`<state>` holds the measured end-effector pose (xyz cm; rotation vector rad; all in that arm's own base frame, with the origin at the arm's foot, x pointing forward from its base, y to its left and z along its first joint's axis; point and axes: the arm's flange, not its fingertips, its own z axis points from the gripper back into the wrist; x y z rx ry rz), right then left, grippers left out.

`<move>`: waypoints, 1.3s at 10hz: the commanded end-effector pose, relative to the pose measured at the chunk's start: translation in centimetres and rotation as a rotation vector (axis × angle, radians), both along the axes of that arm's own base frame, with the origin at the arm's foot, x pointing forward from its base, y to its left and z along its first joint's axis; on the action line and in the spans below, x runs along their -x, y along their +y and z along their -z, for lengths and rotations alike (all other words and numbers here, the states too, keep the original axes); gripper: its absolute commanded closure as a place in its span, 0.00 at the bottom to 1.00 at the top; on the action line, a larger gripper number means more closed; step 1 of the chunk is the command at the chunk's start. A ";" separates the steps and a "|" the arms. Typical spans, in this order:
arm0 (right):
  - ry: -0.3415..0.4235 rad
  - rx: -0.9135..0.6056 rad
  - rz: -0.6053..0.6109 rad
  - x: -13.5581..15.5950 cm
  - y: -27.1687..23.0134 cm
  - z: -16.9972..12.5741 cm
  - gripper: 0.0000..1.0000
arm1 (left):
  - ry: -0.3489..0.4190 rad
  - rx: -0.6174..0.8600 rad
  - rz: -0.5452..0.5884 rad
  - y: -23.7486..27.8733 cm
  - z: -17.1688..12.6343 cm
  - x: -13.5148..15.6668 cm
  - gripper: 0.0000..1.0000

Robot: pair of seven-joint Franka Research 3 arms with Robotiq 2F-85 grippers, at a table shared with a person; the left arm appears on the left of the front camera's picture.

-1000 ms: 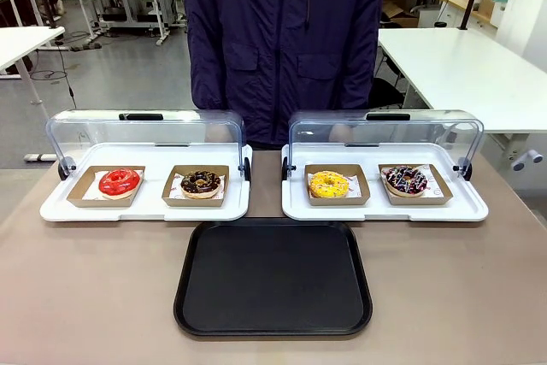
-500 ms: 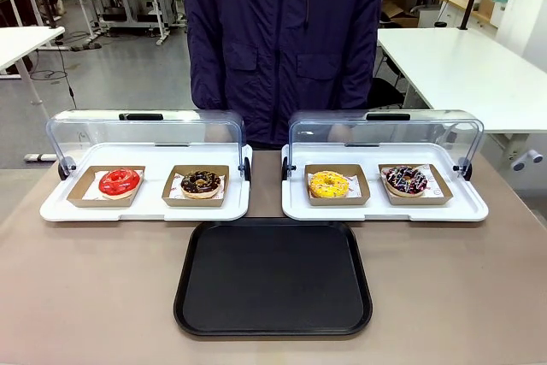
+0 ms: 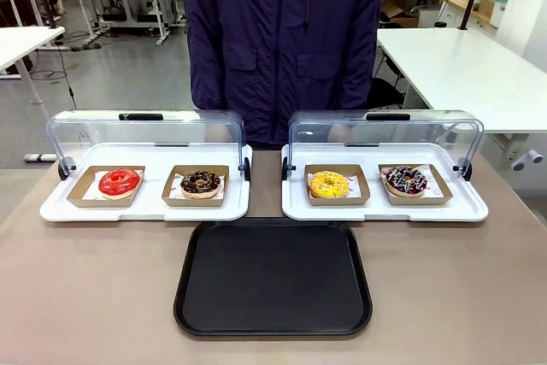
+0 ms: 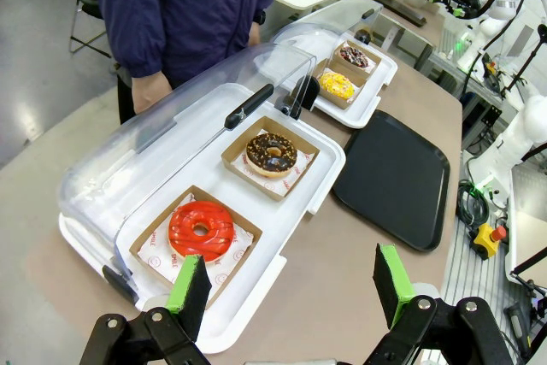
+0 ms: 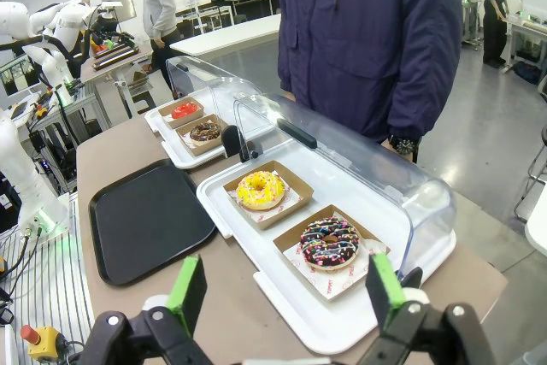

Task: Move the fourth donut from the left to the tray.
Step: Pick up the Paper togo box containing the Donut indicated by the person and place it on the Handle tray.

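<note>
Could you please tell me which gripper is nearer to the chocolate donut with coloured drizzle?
Right. The right gripper hangs open just short of the drizzled donut; the left gripper hangs open by the red donut, at the row's far end.

I count donuts: 4 (red donut (image 3: 119,181), crumb donut (image 3: 201,182), yellow donut (image 3: 329,184), drizzled donut (image 3: 406,179)) | holders (image 3: 79,192): 4 | white trays (image 3: 145,210): 2 | lids (image 3: 145,134): 2 | black tray (image 3: 273,278): 1 | person (image 3: 282,40) facing me: 1 | grippers: 2 (left gripper (image 4: 291,271), right gripper (image 5: 284,284))

Black left tool (image 4: 289,278) and right tool (image 5: 285,286), green pads (image 4: 389,275), round pivot bolts (image 4: 421,303)
</note>
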<state>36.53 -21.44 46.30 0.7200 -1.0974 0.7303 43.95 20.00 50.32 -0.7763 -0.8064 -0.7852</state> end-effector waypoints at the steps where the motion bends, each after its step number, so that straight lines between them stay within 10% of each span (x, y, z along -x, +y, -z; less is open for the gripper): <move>1: -0.035 -0.002 -0.003 -0.5 -0.2 -0.2 0.00 | -0.005 0.010 0.004 0.0 0.0 0.1 0.00; 13: -0.035 -0.002 -0.003 -0.5 -0.2 -0.2 0.00 | -0.005 0.010 0.004 0.0 0.0 0.1 0.00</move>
